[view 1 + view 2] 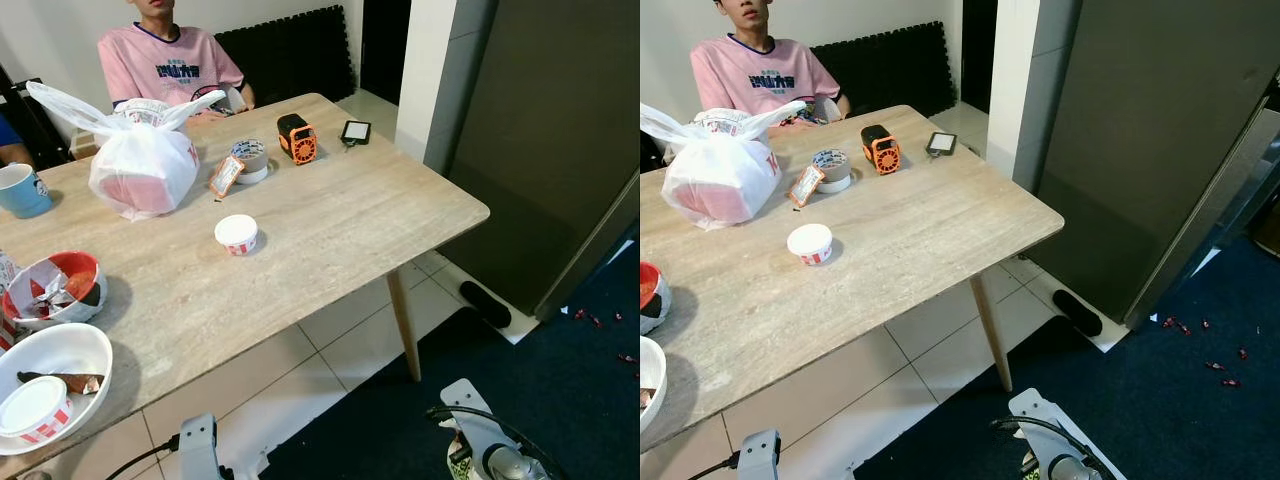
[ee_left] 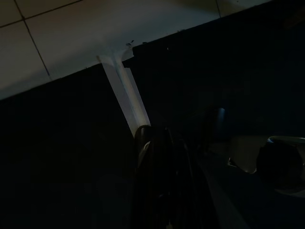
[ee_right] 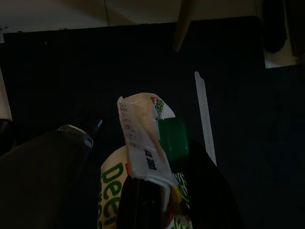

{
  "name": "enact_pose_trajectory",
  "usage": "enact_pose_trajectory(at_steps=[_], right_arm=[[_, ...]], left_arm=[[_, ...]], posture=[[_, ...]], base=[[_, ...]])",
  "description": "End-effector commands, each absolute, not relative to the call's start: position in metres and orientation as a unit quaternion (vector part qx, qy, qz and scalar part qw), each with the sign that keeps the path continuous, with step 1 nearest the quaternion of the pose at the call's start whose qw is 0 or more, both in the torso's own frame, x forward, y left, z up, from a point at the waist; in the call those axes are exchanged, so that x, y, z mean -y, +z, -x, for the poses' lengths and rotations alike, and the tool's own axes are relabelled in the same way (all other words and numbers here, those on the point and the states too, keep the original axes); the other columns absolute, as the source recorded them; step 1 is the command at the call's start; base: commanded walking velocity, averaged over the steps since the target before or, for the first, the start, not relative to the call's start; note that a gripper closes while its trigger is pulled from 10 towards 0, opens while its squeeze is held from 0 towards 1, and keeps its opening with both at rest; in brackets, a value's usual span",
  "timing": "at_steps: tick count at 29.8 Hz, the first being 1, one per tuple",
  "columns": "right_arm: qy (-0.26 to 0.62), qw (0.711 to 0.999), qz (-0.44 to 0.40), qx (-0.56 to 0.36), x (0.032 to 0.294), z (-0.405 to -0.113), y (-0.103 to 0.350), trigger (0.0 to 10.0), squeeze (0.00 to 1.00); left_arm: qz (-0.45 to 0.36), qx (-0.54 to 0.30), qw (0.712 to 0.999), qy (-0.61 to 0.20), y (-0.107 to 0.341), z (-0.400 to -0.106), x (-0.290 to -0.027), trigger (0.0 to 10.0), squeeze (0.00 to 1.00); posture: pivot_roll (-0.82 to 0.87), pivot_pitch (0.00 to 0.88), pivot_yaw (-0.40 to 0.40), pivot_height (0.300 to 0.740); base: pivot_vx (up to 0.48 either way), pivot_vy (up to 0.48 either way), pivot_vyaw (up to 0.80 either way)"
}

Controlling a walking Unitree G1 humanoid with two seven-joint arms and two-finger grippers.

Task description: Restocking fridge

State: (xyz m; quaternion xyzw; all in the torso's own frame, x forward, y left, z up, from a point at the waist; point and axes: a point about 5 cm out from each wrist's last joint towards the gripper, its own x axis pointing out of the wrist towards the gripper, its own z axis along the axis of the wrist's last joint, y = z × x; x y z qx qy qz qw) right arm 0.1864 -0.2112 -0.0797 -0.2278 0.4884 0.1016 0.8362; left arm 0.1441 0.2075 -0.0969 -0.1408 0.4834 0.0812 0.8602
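The right tool (image 3: 143, 200) is closed on a carton (image 3: 143, 143), a white pack with green letters and a green cap. The carton stands along the two black fingers with its folded top pointing away from the wrist, and it hangs low over the dark blue carpet (image 1: 560, 400) beside the robot's right side. So the thing to be stocked is already in the right arm (image 1: 490, 450).

The fridge (image 1: 1140, 140) is a tall dark grey front ahead and to the right of the robot, and its door looks shut. It lies on the same side as the loaded arm, and this relation decides the coming move: I think the carton cannot go in until the door is opened, and the nearer tool is busy.

The left tool (image 2: 162, 181) hangs idle over the carpet edge near the white tiles (image 2: 57, 38). The view is very dark and I cannot tell if its fingers are open or closed. It seems free for the door, but it must reach across the body.

The surface (image 1: 330, 220) with a bag (image 1: 140, 165), cups and bowls is to the left, and a person (image 1: 165, 60) sits behind it.
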Motion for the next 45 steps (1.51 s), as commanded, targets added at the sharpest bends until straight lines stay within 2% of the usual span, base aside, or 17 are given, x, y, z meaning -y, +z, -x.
enact_pose_trajectory(at_steps=[1, 45], right_arm=[[0.103, 0.836, 0.227, -0.489, 0.2113, -0.1848, -0.0803, 10.0, 0.0], [0.104, 0.836, 0.228, -0.488, 0.2135, -0.1863, -0.0792, 10.0, 0.0]], left_arm=[[0.14, -0.491, 0.856, 0.08, -0.0986, -0.1405, -0.2059, 10.0, 0.0], [0.137, -0.499, 0.853, 0.069, -0.1008, -0.137, -0.1998, 10.0, 0.0]], posture=[[-0.01, 0.0, 0.011, 0.74], [-0.01, 0.0, 0.007, 0.74]], base=[[0.0, 0.0, 0.0], [0.0, 0.0, 0.0]])
